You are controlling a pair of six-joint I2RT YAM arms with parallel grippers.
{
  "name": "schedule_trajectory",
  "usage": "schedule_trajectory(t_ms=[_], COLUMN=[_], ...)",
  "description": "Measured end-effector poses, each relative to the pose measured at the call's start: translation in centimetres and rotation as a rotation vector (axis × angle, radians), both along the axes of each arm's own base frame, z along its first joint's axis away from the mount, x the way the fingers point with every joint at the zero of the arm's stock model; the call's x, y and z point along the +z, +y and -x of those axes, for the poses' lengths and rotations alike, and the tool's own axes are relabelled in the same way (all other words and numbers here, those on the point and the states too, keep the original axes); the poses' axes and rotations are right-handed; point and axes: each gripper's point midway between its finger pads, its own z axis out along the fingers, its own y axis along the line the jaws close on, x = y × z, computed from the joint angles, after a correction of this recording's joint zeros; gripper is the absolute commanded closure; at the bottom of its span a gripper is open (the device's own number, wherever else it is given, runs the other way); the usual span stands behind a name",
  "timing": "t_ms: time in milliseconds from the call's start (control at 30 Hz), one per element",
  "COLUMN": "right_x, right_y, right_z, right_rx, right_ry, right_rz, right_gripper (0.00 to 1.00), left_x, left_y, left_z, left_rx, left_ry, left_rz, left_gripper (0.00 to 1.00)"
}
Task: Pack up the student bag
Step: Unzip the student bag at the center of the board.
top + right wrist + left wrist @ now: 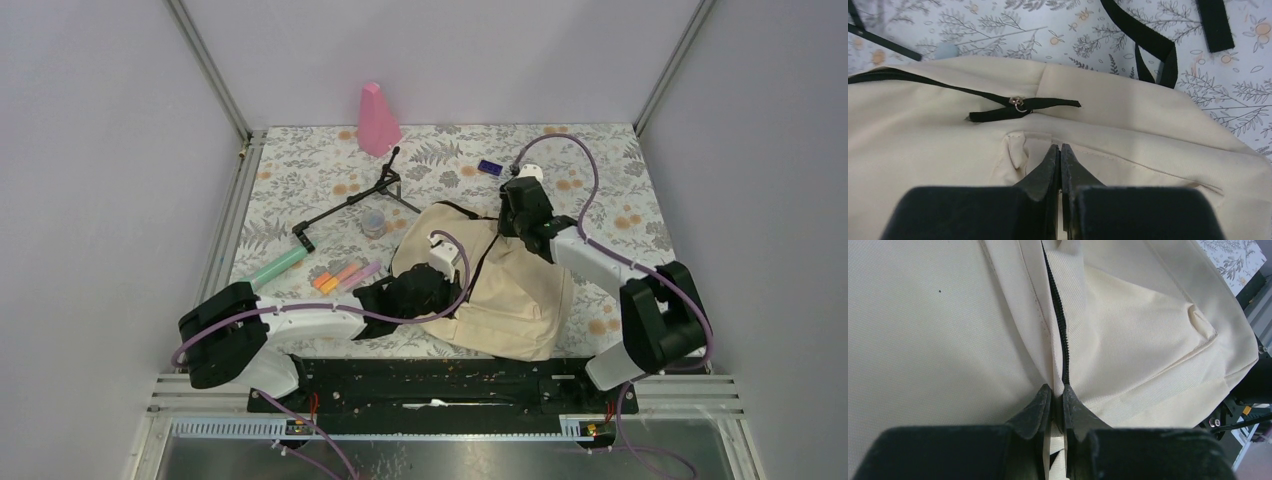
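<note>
– Left gripper (1057,390) state?
– Clenched on a fold of the large cream fabric student bag (510,290), just beside its black zipper (1060,325).
– Right gripper (1060,147)?
– Fingers pressed together, tips against the bag's cream cloth, below the black zipper pull tab (1019,104). Cannot tell whether any cloth is pinched.
– Bag position?
– Lying flat on the floral-patterned bench (300,170), toward its near edge, right of centre.
</note>
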Motion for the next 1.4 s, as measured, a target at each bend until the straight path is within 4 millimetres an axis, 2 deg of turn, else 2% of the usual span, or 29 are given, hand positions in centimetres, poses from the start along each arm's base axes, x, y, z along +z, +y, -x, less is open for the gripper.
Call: schedule_trajectory(t_ms=[133,333,367,400,433,467,533,633,767,833,900,1033,1167,1300,1333,1400], right_x=[-1.7,-1.4,-1.3,-1.1,-0.8,-0.3,1.1,3.8,7.3,8.4,8.7,7.2,4.8,3.0,2.8,2.5], right_y=[-0.4,-0.5,-0.6,-0.8,-0.9,-1.0,-1.7,-2.8,-3.1,-2.9,-2.6,-2.2,-1.8,-1.4,-1.2,-0.7], right_z=[-0.4,-0.2,-0.2,-0.1,0.0,0.0,-0.1,-0.4,0.8,1.9,3.1,5.6,7.7,9.1,9.4,9.9], right_rx=[-0.022,-0.019,-0.019,-0.017,-0.017,-0.014,-0.02,-0.041,-0.04,-0.027,-0.015,0.006,0.015,0.02,0.024,0.036], right_ry=[0.059,0.074,0.073,0.074,0.071,0.068,0.041,-0.014,-0.079,-0.1,-0.097,-0.035,0.05,0.108,0.116,0.128], right_rz=[0.028,0.032,0.031,0.034,0.035,0.037,0.047,0.032,-0.031,-0.079,-0.12,-0.179,-0.199,-0.205,-0.208,-0.215], right_gripper=[1.0,1.0,0.99,0.89,0.76,0.63,0.45,0.35,0.3,0.3,0.3,0.32,0.33,0.34,0.33,0.34], left_x=[0.1,0.1,0.1,0.1,0.1,0.2,0.3,0.4,2.0,3.5,5.1,6.1,4.6,2.6,2.2,1.6], left_y=[0.0,0.0,0.0,0.0,0.0,0.0,-0.1,0.0,-0.4,-0.8,-1.2,-1.1,-0.7,-0.8,-0.9,-1.0], left_z=[-0.1,-0.1,-0.1,-0.1,0.0,-0.1,0.1,0.5,0.0,-0.7,-1.5,-2.9,-3.9,-4.6,-4.7,-4.9], left_rx=[0.006,0.011,0.013,0.015,0.017,0.02,0.018,0.012,0.018,0.036,0.064,0.115,0.142,0.153,0.153,0.158], left_ry=[-0.001,0.006,0.01,0.013,0.019,0.023,0.033,0.045,0.027,0.004,-0.023,-0.047,-0.029,-0.004,0.0,0.003], left_rz=[0.005,0.009,0.008,0.007,0.005,0.002,-0.007,-0.032,-0.042,-0.036,-0.028,-0.033,-0.081,-0.136,-0.146,-0.164], left_gripper=[1.0,1.0,0.97,0.9,0.77,0.69,0.59,0.44,0.34,0.32,0.31,0.31,0.27,0.26,0.31,0.48])
